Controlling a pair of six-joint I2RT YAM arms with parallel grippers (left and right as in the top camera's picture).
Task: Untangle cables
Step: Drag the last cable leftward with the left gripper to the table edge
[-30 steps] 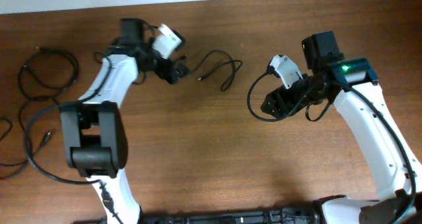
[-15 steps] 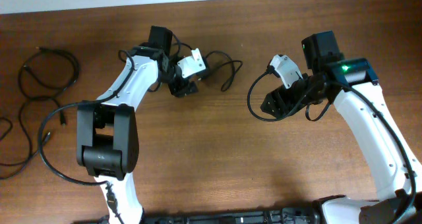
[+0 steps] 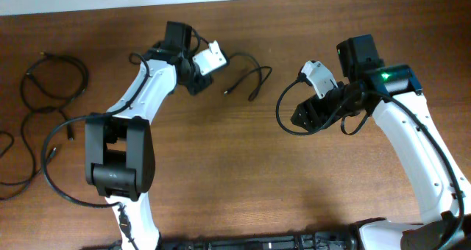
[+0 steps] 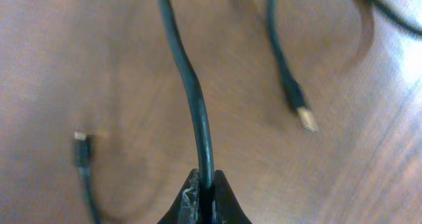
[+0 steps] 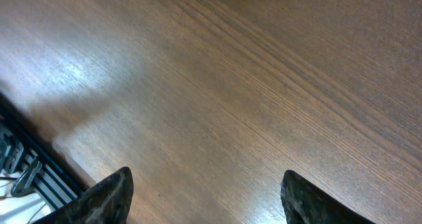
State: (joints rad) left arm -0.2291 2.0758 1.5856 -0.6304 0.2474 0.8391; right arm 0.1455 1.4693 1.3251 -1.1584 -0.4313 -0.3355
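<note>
Overhead: the left gripper is seen at the far middle of the table. A cable is laid out in a loop that crosses itself just to its right. One end of the loop is turned back toward the gripper, and the other runs up to it.

Left wrist view: the fingertips are pressed together on the cable, and the black strand is pinched between them. From the pinch the strand runs up with a slight bend and leaves the frame at the top. A gold-tipped plug is noted on the wood to the right, apart from the pinched strand. A small plug is noted to the left, blurred. Which plug belongs to which strand cannot be told.

Overhead: the right gripper is held above the right middle of the table, well apart from the loop.

Right wrist view: the fingers are spread wide, and only wood grain is seen between them.

Other cables are recorded in loose loops at the left edge of the table, well apart from both grippers.
</note>
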